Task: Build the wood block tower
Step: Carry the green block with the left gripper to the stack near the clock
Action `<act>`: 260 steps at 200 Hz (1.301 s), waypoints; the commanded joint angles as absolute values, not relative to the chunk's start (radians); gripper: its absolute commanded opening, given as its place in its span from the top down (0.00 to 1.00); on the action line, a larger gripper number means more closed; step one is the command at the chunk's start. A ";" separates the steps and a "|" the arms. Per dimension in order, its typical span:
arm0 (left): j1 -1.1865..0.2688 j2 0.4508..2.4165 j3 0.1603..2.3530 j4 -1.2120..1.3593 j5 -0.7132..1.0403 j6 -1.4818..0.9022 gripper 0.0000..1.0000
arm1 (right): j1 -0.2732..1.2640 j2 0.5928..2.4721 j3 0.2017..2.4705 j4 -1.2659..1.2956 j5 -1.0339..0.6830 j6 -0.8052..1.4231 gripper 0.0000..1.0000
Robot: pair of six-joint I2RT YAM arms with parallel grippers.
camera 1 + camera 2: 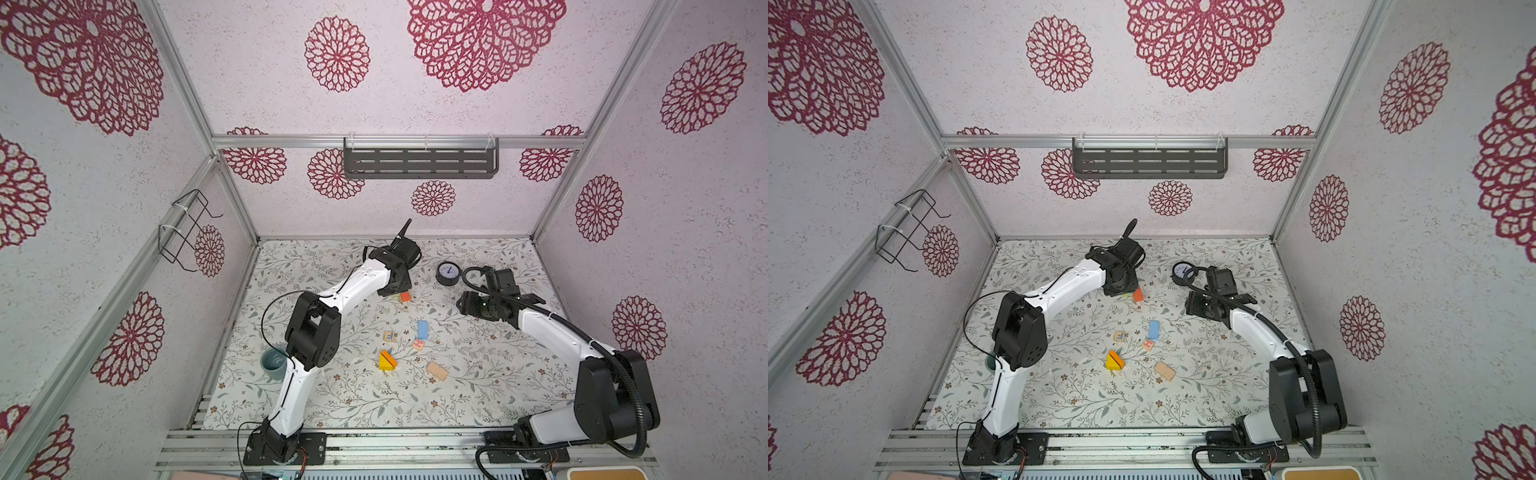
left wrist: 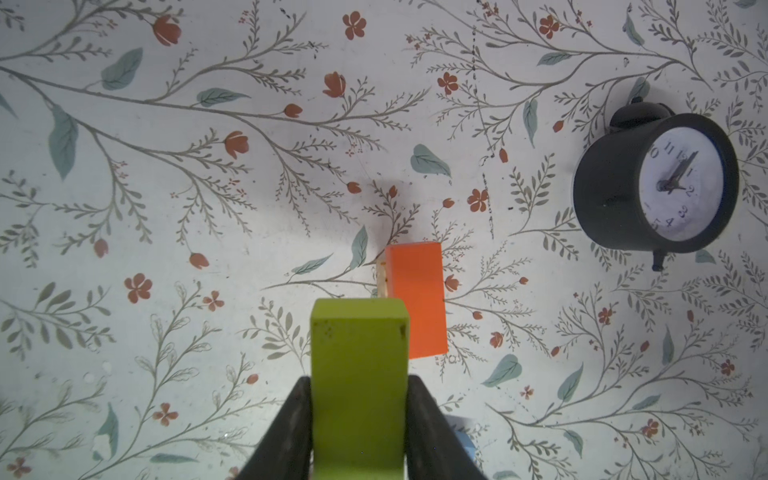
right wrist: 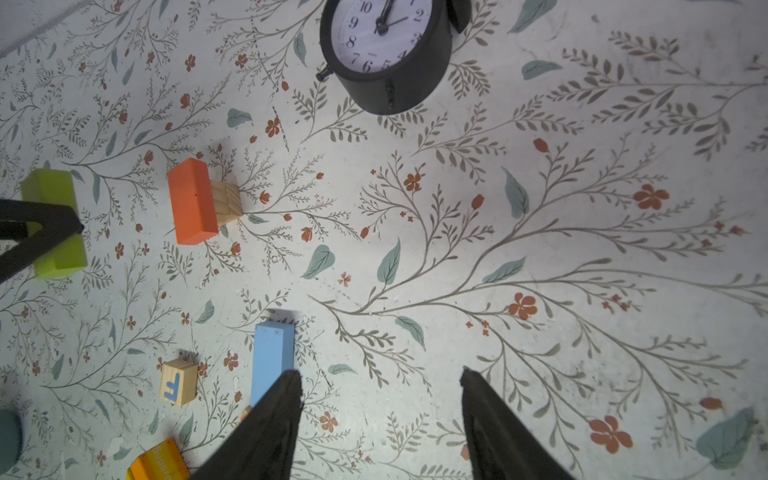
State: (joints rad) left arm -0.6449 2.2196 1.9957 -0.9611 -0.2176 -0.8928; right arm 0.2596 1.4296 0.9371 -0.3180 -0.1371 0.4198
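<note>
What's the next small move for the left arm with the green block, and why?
Probably slide the left end effector sideways to bring the green block over the orange block: it rests on a wood cube, and green hangs off to its side.

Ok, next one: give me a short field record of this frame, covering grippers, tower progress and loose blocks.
left gripper: shut on green block, beside the stack, not yet on it
right gripper: open, empty
tower: orange-red block resting on a natural-wood cube
loose blocks: blue brick, F cube, second letter cube, yellow wedge, tan brick
other: black clock, teal cup
</note>
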 commanded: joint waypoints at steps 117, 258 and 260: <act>-0.652 2.403 2.248 -1.026 -0.146 -0.917 0.63 | 0.256 1.383 0.929 -0.304 -0.150 0.432 0.36; -0.662 2.428 2.262 -1.034 -0.152 -0.931 0.61 | 0.256 1.371 0.922 -0.299 -0.158 0.438 0.37; -0.662 2.427 2.263 -1.033 -0.152 -0.931 0.61 | 0.256 1.371 0.923 -0.298 -0.158 0.437 0.37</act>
